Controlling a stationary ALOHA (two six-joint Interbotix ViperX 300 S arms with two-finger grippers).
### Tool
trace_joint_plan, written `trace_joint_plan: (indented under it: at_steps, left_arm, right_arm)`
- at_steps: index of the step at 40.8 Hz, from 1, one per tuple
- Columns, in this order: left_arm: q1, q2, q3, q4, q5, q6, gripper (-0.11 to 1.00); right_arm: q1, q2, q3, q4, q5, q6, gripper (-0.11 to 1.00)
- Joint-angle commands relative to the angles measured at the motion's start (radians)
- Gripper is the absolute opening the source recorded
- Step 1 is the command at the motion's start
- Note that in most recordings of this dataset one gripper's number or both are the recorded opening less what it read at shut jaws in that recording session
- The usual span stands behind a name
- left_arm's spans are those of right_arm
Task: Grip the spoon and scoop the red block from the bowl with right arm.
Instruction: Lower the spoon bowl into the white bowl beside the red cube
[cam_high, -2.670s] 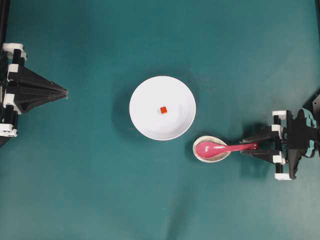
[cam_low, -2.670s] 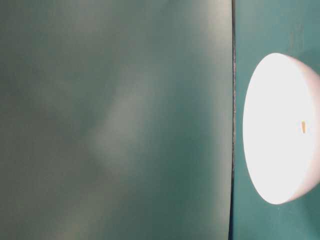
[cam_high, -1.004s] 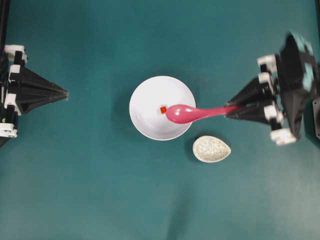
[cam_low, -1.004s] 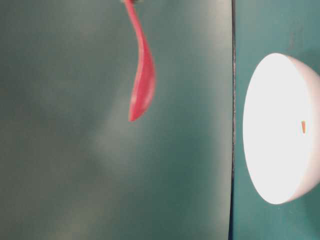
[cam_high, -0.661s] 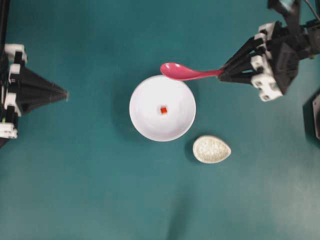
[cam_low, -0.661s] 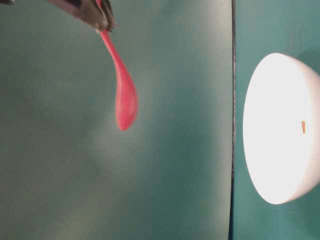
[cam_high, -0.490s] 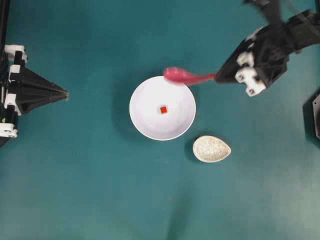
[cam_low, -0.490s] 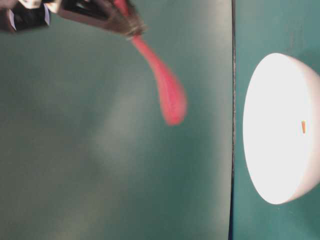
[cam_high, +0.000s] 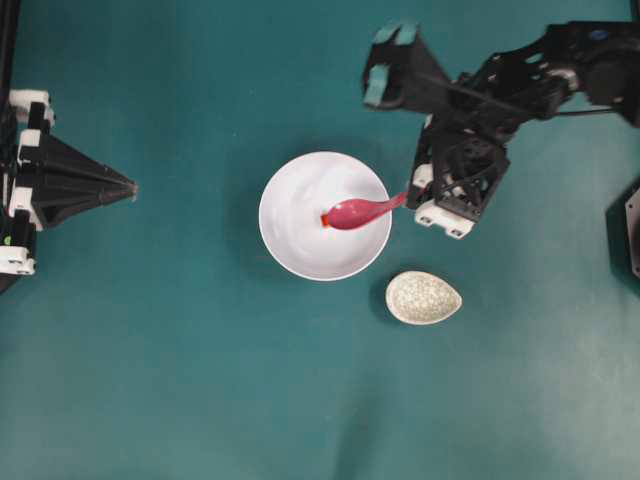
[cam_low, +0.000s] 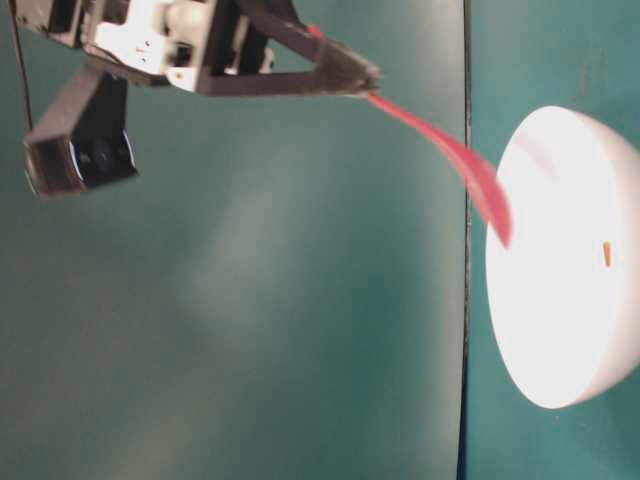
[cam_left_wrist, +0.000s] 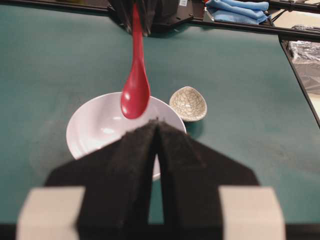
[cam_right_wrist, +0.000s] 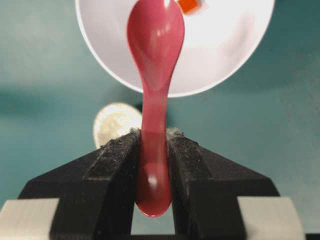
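The white bowl (cam_high: 285, 245) sits mid-table with the red block (cam_high: 325, 220) inside it. My right gripper (cam_high: 409, 196) is shut on the handle of the magenta spoon (cam_high: 355, 211), just off the bowl's right rim. The scoop reaches down over the bowl's inside, and its tip is still above the block. In the right wrist view the spoon (cam_right_wrist: 155, 45) runs from the gripper (cam_right_wrist: 153, 137) to the bowl (cam_right_wrist: 225, 55), with the block (cam_right_wrist: 189, 5) just right of the scoop tip. My left gripper (cam_high: 130, 186) is shut and empty at the far left, well away from the bowl.
A small speckled grey dish (cam_high: 424, 298) stands empty just below and right of the bowl. It also shows in the left wrist view (cam_left_wrist: 188, 103). Blue cloth (cam_left_wrist: 235, 9) lies beyond the table's far edge.
My right gripper has swung the spoon from above the bowl's far rim down and inward. The scoop now hangs over the bowl, above the block. The left arm has not moved.
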Motion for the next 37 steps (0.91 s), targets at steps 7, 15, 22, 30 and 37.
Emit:
trace_joint_plan:
  at_steps: [7, 15, 22, 30, 37]
  left_arm:
    - [0.002, 0.006, -0.028, 0.003, -0.005, 0.008, 0.00]
    - [0.002, 0.006, -0.026, 0.003, -0.005, 0.014, 0.00]
    - [0.002, 0.006, -0.026, 0.003, -0.005, 0.015, 0.00]
    - [0.002, 0.006, -0.026, 0.006, -0.005, 0.017, 0.00]
    - [0.002, 0.006, -0.026, 0.005, -0.002, 0.018, 0.00]
  right_arm:
    - [0.023, 0.054, -0.058, -0.069, 0.029, 0.005, 0.24]
    - [0.025, 0.097, -0.060, -0.100, 0.028, -0.003, 0.24]
    - [0.028, 0.126, -0.071, -0.118, 0.020, -0.009, 0.24]
    - [0.038, 0.173, -0.098, -0.137, -0.006, -0.011, 0.24]
    - [0.055, 0.206, -0.132, -0.138, -0.040, -0.015, 0.24]
